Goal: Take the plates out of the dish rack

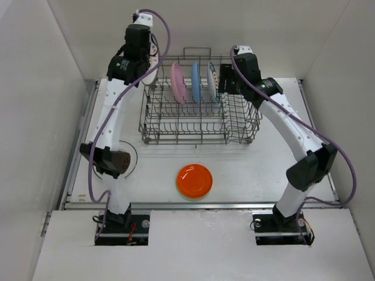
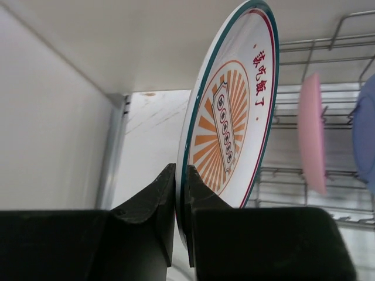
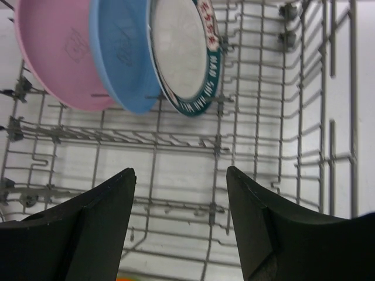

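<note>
Red-patterned plate [image 2: 228, 117] upright, rim pinched inside left pincer [image 2: 179, 182].

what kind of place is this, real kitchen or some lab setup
Most likely a robot test cell, not a kitchen: a left arm and right arm mounted at a white table, plain white walls boxing it in, one dish rack.

Top view: the white table [image 1: 258, 170] before you. The dish rack [image 1: 199, 126] stands at its far middle. In front of the rack and well apart from it, an orange plate [image 1: 194, 180] lies flat. At your left lies a white ringed plate [image 1: 132, 153], partly covered in this view.
</note>
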`<state>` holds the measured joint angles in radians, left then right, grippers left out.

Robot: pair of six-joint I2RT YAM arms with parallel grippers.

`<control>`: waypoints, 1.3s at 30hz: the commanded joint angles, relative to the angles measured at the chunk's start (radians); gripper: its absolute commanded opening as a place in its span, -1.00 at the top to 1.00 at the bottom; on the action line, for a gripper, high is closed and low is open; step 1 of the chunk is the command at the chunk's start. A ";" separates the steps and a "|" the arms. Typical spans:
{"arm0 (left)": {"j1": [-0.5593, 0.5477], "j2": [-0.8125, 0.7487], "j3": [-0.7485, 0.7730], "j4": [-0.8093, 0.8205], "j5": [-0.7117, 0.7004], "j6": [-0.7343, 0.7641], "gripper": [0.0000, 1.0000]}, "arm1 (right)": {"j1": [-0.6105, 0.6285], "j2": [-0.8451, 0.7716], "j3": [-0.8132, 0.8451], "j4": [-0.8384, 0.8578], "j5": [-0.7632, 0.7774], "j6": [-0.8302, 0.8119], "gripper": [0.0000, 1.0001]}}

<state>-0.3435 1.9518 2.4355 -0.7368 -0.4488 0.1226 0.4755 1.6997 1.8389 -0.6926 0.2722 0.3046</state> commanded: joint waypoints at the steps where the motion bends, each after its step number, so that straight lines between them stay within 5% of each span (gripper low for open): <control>1: 0.066 -0.183 0.014 -0.065 -0.097 0.045 1.00 | 0.003 0.115 0.140 0.068 -0.007 -0.054 -0.38; 12: 0.366 -0.407 -0.361 -0.530 0.240 0.052 1.00 | -0.035 0.474 0.477 0.090 -0.073 -0.076 -0.36; 16: 0.471 -0.470 -0.643 -0.495 0.332 0.072 1.00 | -0.035 0.526 0.487 0.110 -0.073 -0.087 -0.33; 22: 0.572 -0.421 -0.846 -0.472 0.460 0.199 1.00 | -0.035 0.546 0.425 0.171 -0.105 -0.087 -0.18; 31: 0.592 -0.326 -0.897 -0.431 0.532 0.275 1.00 | -0.035 0.571 0.390 0.196 -0.162 -0.128 0.25; 37: 0.592 -0.219 -0.920 -0.492 0.437 0.336 1.00 | -0.035 0.571 0.370 0.205 -0.128 -0.147 0.95; 38: 0.592 -0.208 -0.929 -0.492 0.437 0.345 0.96 | -0.035 0.571 0.370 0.205 -0.128 -0.147 1.00; 39: 0.592 -0.188 -0.929 -0.492 0.427 0.345 0.64 | -0.035 0.558 0.370 0.205 -0.128 -0.147 1.00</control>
<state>0.2485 1.7058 1.5444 -1.1767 0.0414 0.4103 0.4381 2.2635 2.2211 -0.5232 0.1249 0.1547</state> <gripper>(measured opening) 0.098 0.101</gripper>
